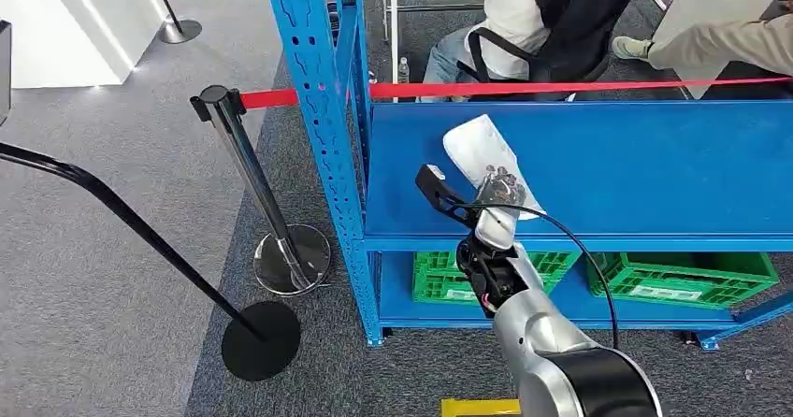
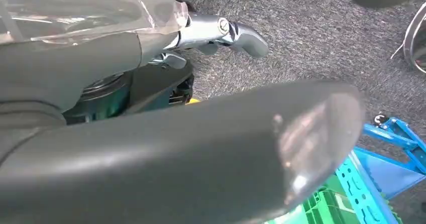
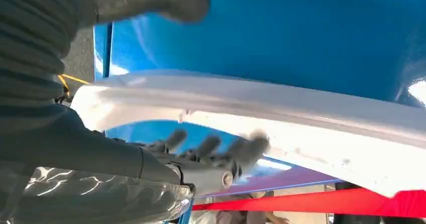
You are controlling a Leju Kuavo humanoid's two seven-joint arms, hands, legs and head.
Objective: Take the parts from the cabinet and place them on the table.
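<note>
My right hand is open around the white part over the blue cabinet shelf, thumb on one side and fingers curling under the other (wrist view is blurry but the part is clearly between them). My left hand is hanging over the grey carpet, fingers looking apart and holding nothing.

Right hand is open around the part with arm outstretched; left hand hangs, fingers apart.
</note>
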